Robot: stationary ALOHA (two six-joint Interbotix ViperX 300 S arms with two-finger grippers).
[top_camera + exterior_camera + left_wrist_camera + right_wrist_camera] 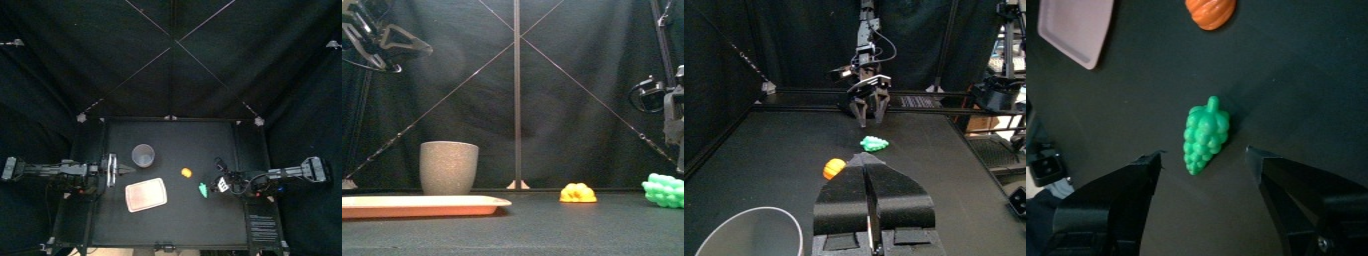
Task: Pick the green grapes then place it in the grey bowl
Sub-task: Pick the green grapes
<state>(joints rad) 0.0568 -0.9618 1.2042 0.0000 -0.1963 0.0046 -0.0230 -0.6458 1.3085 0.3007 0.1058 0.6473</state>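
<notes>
The green grapes lie on the black table right of the middle, and show at the right edge of the front view. My right gripper hovers just above them, open, with one jaw on either side of the bunch and not touching it. The tall grey speckled cup stands upright at the back left, empty. My left gripper rests shut at the left side of the table, next to the cup, holding nothing.
A flat pink tray lies at the front left, in front of the cup. A small orange-yellow toy sits between the cup and the grapes, close to the grapes.
</notes>
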